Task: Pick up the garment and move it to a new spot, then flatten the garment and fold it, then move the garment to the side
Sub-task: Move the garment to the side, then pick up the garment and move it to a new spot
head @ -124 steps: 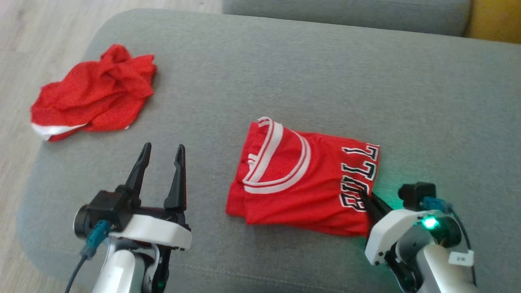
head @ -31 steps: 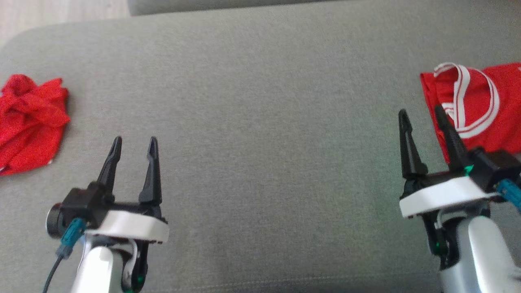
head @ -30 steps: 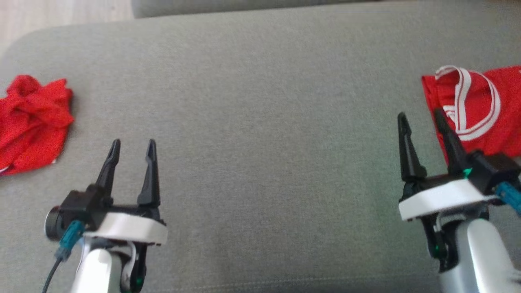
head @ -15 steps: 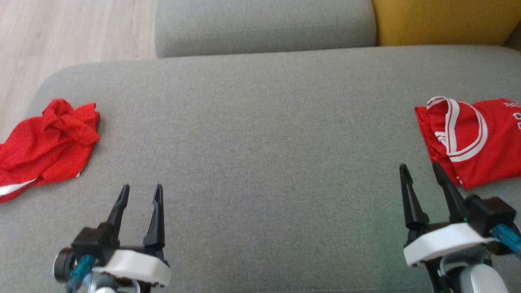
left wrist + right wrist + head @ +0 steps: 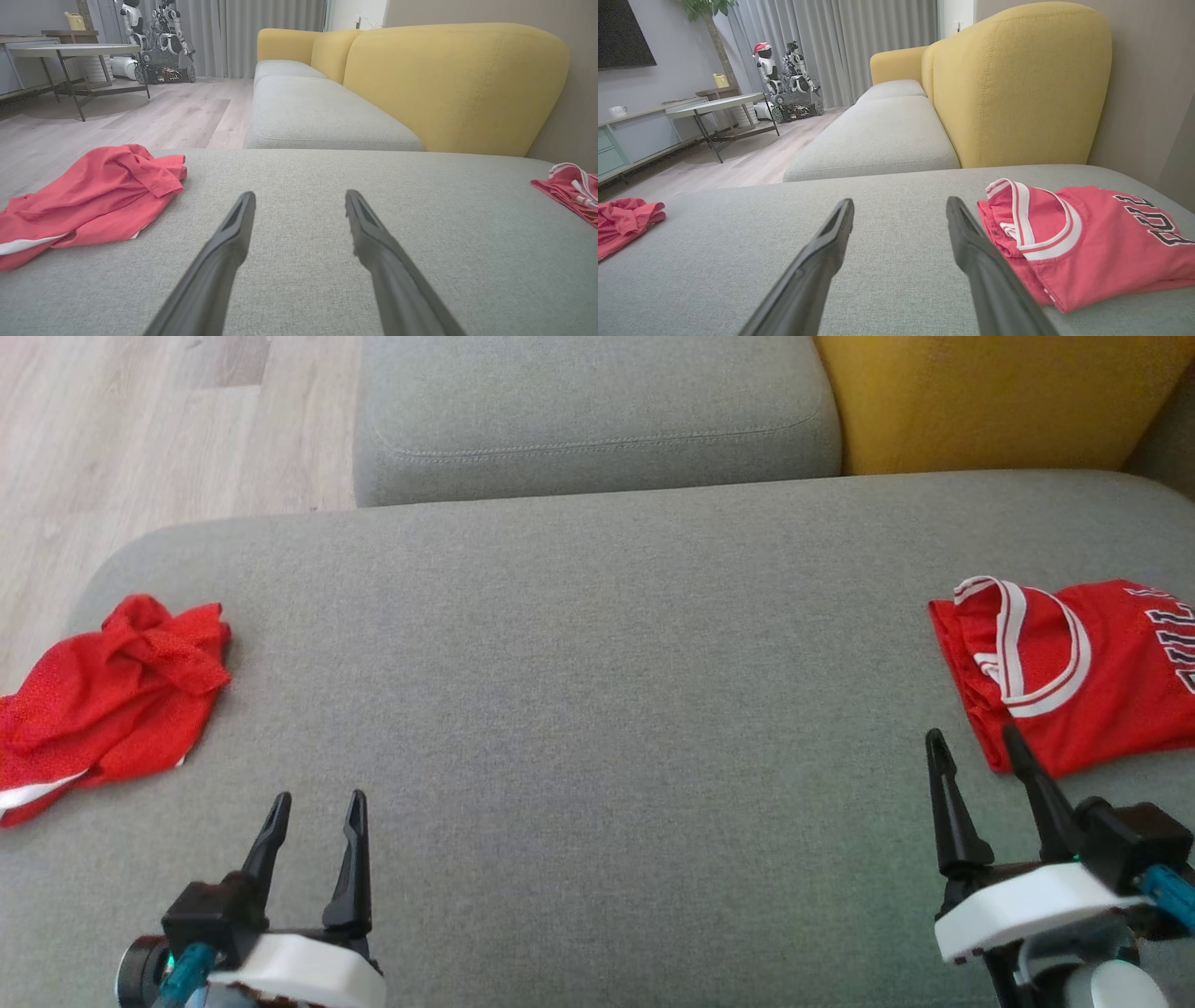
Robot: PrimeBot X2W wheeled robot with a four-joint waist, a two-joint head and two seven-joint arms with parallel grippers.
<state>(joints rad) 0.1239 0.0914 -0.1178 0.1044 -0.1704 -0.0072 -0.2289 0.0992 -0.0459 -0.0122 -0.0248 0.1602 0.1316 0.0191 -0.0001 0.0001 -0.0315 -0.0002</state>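
A folded red jersey (image 5: pixel 1074 681) with white trim and black lettering lies flat at the right end of the grey cushion (image 5: pixel 597 644); the right wrist view has it (image 5: pixel 1087 233) just right of my fingers. A crumpled red garment (image 5: pixel 103 700) lies at the cushion's left end, left of my left fingers in the left wrist view (image 5: pixel 93 196). My left gripper (image 5: pixel 317 798) is open and empty over the front left of the cushion. My right gripper (image 5: pixel 973 735) is open and empty too, its tips just short of the jersey's near corner.
Behind the cushion are a second grey seat (image 5: pixel 597 411) and a yellow backrest (image 5: pixel 990 392). Wooden floor (image 5: pixel 140 420) lies off the cushion's left edge. Far across the room stand a table (image 5: pixel 74 51) and another robot (image 5: pixel 159 37).
Four seconds ago my right gripper was at the jersey's corner near the cushion's middle; the jersey now lies farther right, released. Over the last second the camera has moved, showing more of the sofa.
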